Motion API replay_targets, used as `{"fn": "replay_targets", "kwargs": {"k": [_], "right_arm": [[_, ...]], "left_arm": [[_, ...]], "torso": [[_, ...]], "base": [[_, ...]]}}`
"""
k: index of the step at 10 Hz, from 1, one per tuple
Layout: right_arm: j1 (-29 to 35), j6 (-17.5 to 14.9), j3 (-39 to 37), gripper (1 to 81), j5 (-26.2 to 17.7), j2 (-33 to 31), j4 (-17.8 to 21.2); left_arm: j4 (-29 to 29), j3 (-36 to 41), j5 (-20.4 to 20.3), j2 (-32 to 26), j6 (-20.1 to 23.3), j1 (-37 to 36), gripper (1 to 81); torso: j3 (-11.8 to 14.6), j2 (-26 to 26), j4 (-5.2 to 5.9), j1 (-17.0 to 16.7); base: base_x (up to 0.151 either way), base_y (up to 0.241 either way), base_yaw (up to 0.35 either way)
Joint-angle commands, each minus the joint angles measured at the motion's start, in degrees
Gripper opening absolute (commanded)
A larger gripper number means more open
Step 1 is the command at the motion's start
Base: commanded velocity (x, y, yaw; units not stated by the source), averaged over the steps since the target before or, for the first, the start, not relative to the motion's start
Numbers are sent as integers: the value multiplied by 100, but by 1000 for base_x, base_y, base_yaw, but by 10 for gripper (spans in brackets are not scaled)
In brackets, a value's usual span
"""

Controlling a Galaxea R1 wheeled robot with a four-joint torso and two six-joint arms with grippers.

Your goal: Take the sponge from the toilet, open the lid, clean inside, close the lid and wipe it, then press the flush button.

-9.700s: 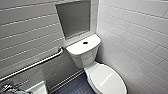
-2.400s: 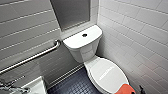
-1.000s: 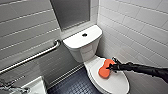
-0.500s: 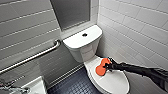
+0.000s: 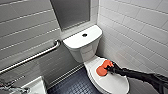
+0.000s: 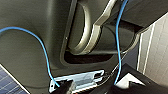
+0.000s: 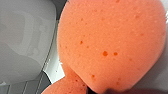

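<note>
The white toilet point(image 5: 113, 83) stands in the corner with its lid down. The dark round flush button point(image 5: 84, 35) sits in the middle of the tank top. The orange sponge point(image 5: 103, 68) is at the back part of the lid, near the tank. My right gripper point(image 5: 111, 69) comes in from the right and is shut on it, squeezing it. Whether the sponge touches the lid or hangs just above it I cannot tell. In the right wrist view the pinched sponge point(image 7: 110, 42) looms large beside glossy white ceramic point(image 7: 25, 37). My left gripper is open with nothing in it.
A metal grab bar point(image 5: 32, 58) runs along the left wall. A white sink edge point(image 5: 35, 86) is at the lower left. Dark tiled floor point(image 5: 75, 85) lies between sink and toilet. A white tiled wall point(image 5: 140, 32) stands close behind my right arm.
My right arm has reached in from the right and brought the gripped sponge to the lid. Over the last second it has hardly moved.
</note>
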Motion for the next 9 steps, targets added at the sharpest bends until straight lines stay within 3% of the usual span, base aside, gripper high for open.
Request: {"fn": "replay_targets", "kwargs": {"k": [1, 6, 9], "right_arm": [[163, 209, 1327, 10, -470, -942, -63], [-470, 244, 2477, 10, -269, -2241, -28], [-1287, 235, 2865, 10, 251, -2937, -2]], "left_arm": [[1, 91, 499, -11, 4, 203, 811], [62, 91, 499, 15, 12, 203, 811], [71, 91, 517, 6, 21, 177, 811]], "torso": [[0, 0, 0, 0], [0, 0, 0, 0], [0, 0, 0, 0]], "base": [[0, 0, 0], [0, 0, 0], [0, 0, 0]]}}
